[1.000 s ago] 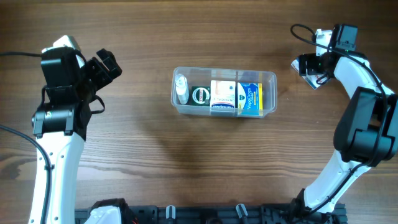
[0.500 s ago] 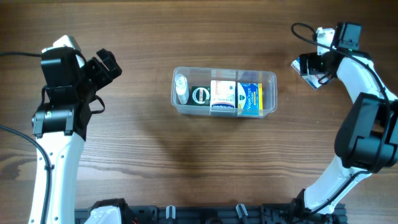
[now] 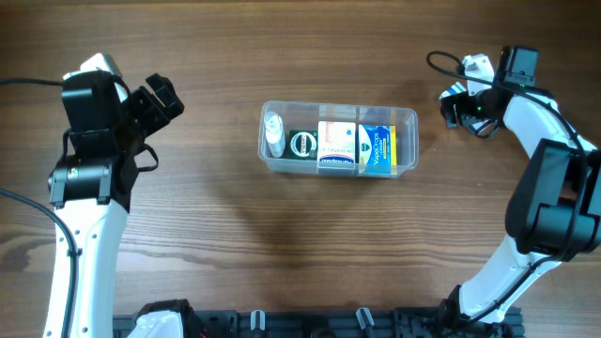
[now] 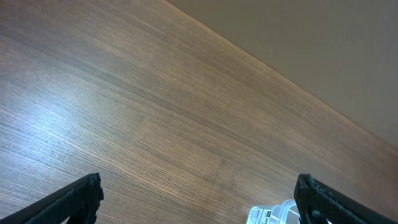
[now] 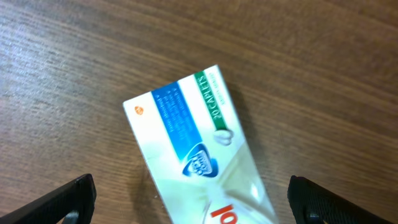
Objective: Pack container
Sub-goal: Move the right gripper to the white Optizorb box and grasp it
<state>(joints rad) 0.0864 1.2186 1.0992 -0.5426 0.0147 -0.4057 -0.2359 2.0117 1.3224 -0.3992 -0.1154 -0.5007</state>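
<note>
Overhead, the container [image 3: 338, 139] is seen at the middle of the worktop [image 3: 282, 244]. A small white bottle [image 3: 273, 134] is stood at its left end, and cardboard boxes [image 3: 357, 147] are packed side by side to the right. The left claw [image 4: 199, 202] is held wide apart and empty, well off to the container's left. The right claw [image 5: 199, 199] is likewise spread wide with nothing gripped, above a white and blue box [image 5: 193, 149] laid flat on the wood near the container's right end.
</note>
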